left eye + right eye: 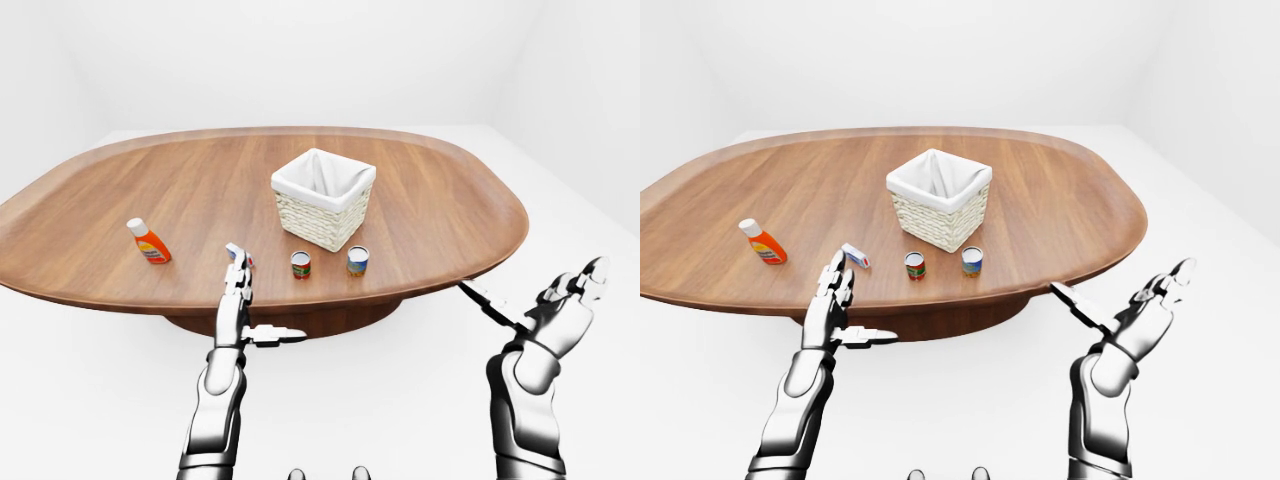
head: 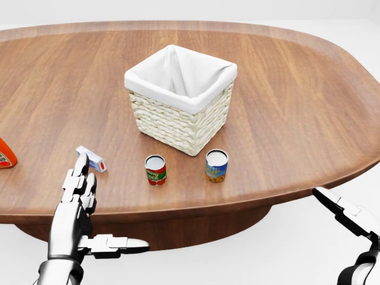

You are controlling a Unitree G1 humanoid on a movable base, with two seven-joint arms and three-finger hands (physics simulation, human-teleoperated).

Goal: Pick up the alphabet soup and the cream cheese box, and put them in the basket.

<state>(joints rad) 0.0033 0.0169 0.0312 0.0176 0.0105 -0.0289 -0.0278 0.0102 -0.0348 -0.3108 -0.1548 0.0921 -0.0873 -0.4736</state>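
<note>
The alphabet soup can (image 2: 217, 165), with a blue and yellow label, stands upright just below the wicker basket (image 2: 155, 120) with its white liner. The small cream cheese box (image 2: 91, 159) lies on the table further left, right above my left hand's fingertips. My left hand (image 2: 83, 199) hovers at the table's near edge, open, fingers straight and thumb out to the right. My right hand (image 1: 545, 300) is spread open off the table's lower right side and holds nothing.
A red-labelled can (image 2: 155, 170) stands between the box and the soup. An orange bottle (image 1: 150, 242) stands at the left of the oval wooden table (image 2: 297, 89). White floor surrounds the table.
</note>
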